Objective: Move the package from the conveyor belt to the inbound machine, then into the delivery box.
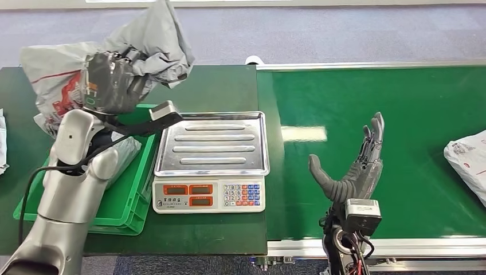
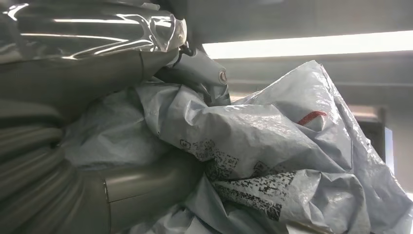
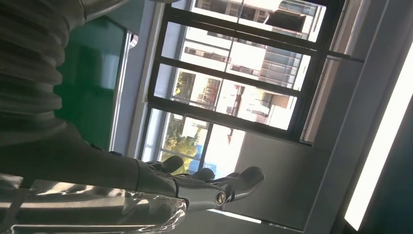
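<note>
My left hand grips a crumpled grey plastic package with red print, holding it up above the green delivery box at the table's left. In the left wrist view the package bulges between the thumb and fingers, its printed label showing. The inbound machine, a scale with a bare steel tray and keypad, stands just right of the box. My right hand stands open above the near part of the green conveyor belt, fingers spread and pointing up, with nothing in it. In the right wrist view the right hand is also bare.
Another white package lies on the belt at the right edge. A grey bag lies inside the green box under my left arm. A white bag edge shows at the far left. The belt's metal rail runs along the near side.
</note>
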